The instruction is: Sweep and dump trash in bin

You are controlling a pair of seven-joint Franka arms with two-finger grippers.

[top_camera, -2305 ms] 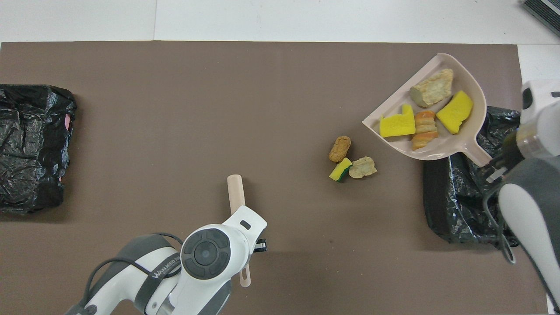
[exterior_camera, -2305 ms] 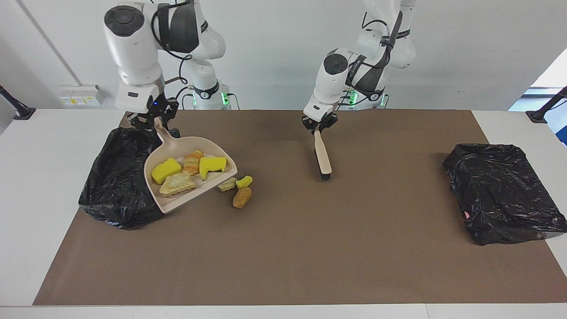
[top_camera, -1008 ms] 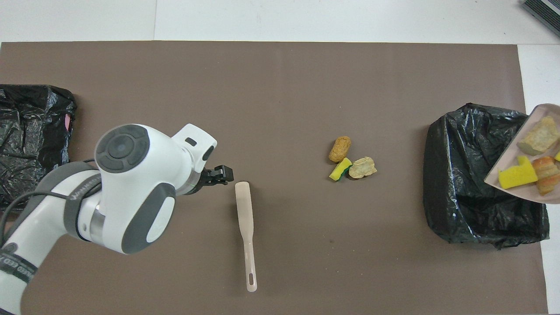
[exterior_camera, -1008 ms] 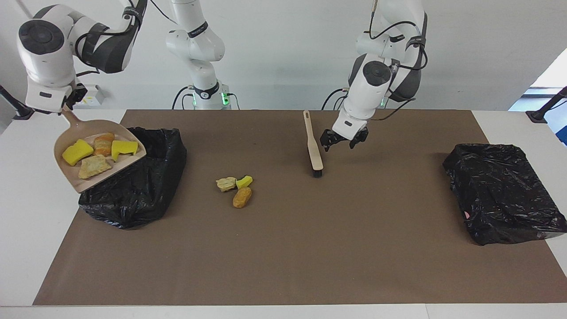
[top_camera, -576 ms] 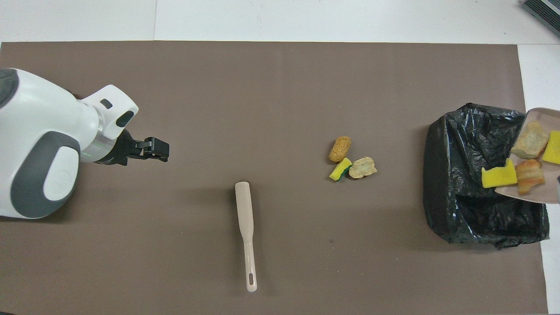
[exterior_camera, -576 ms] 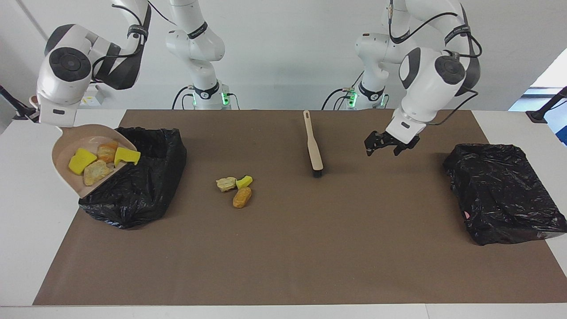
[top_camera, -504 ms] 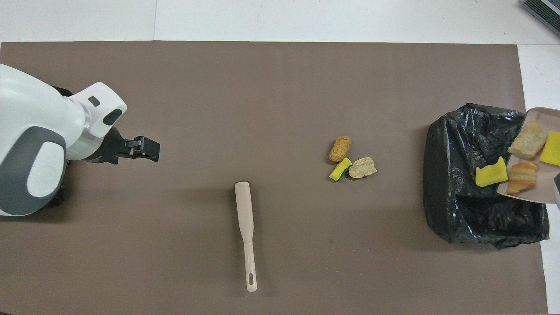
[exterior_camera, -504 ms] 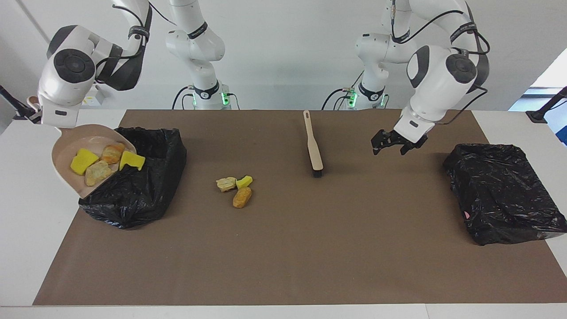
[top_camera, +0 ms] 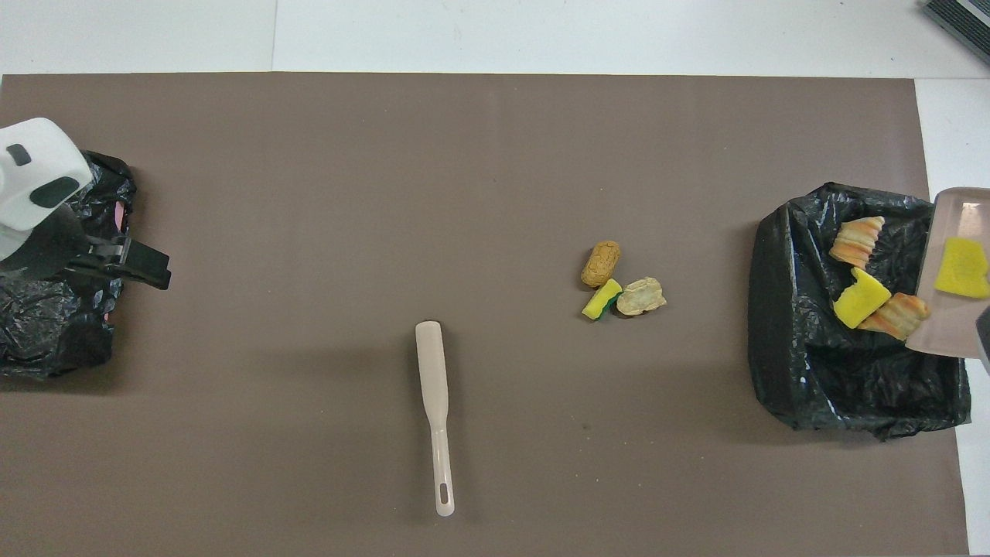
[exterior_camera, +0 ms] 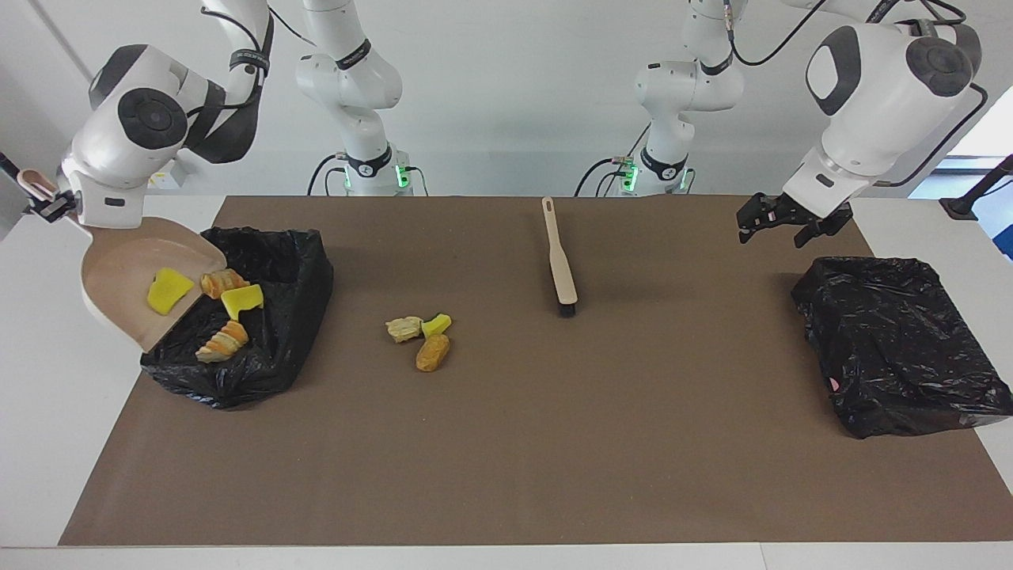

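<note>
Your right gripper [exterior_camera: 49, 207] is clamped on the handle of the beige dustpan [exterior_camera: 119, 273], held up in the air over the table edge at the right arm's end. That arm reaches out sideways from its base with the wrist bent down, so the pan tips steeply, its open lip hanging over the black-lined bin [exterior_camera: 273, 348]. One yellow sponge piece [exterior_camera: 168, 289] clings inside the pan; another yellow piece [exterior_camera: 241, 298] and two striped bread-like lumps [exterior_camera: 224, 340] are at the lip or in the bin.

Your left gripper [exterior_camera: 779, 226] hangs empty with its fingers spread wide, over the mat beside the second black bag [exterior_camera: 902, 344] at the left arm's end. Its forearm slants down from a raised elbow.

You have three pieces [exterior_camera: 419, 336] of trash lying together on the brown mat [exterior_camera: 554, 443], between the bin and the brush [exterior_camera: 559, 261]. The brush lies flat on the mat, touched by neither gripper.
</note>
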